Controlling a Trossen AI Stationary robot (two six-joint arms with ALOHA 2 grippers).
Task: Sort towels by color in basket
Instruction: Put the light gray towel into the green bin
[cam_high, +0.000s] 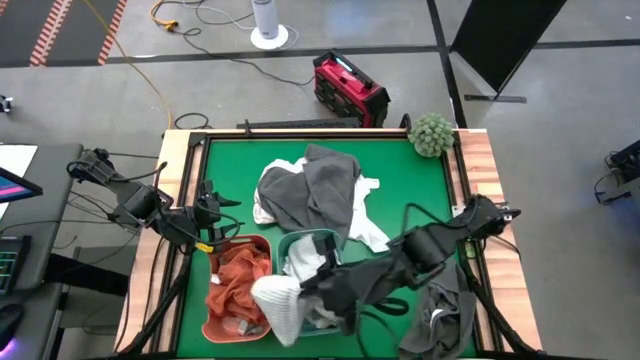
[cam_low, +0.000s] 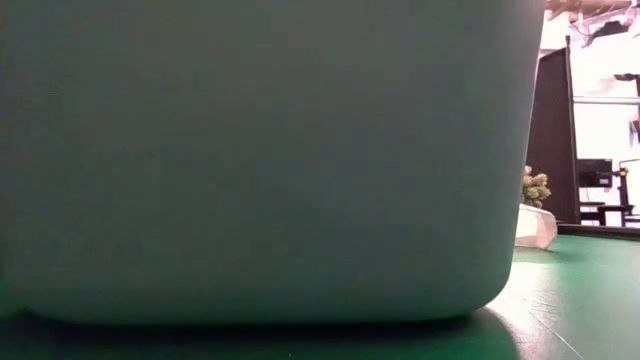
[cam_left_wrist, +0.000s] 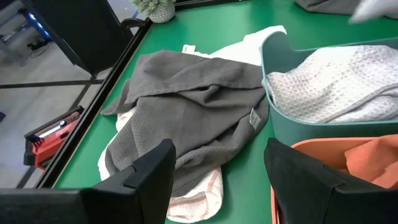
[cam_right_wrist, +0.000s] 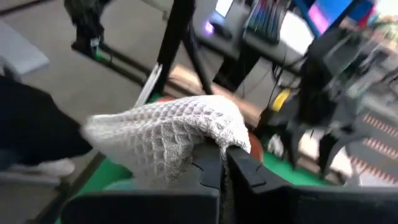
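My right gripper (cam_high: 318, 288) is shut on a light waffle-weave towel (cam_high: 277, 304) above the near ends of a teal basket (cam_high: 300, 240) and an orange basket (cam_high: 212, 325). More light towels (cam_left_wrist: 336, 81) lie in the teal basket, and rust-orange towels (cam_high: 238, 278) in the orange one. Dark grey towels (cam_high: 315, 185) lie heaped on a white towel (cam_high: 368, 232) at mid-table. My left gripper (cam_high: 222, 222) waits open at the table's left, beside the orange basket. My right gripper pinches a bunched fold of the waffle towel (cam_right_wrist: 214, 140) between its two fingers. It comes from the table's right, slanting down. The towel bulges over and past the fingertips (cam_right_wrist: 242, 163) and is lifted above the baskets.
Another dark grey towel (cam_high: 447, 312) lies at the near right under my right arm. A round green potted plant (cam_high: 432, 133) sits at the far right corner. In the low view a basket wall (cam_low: 260, 150) blocks nearly everything. Bare green table (cam_high: 230, 160) shows at the right.
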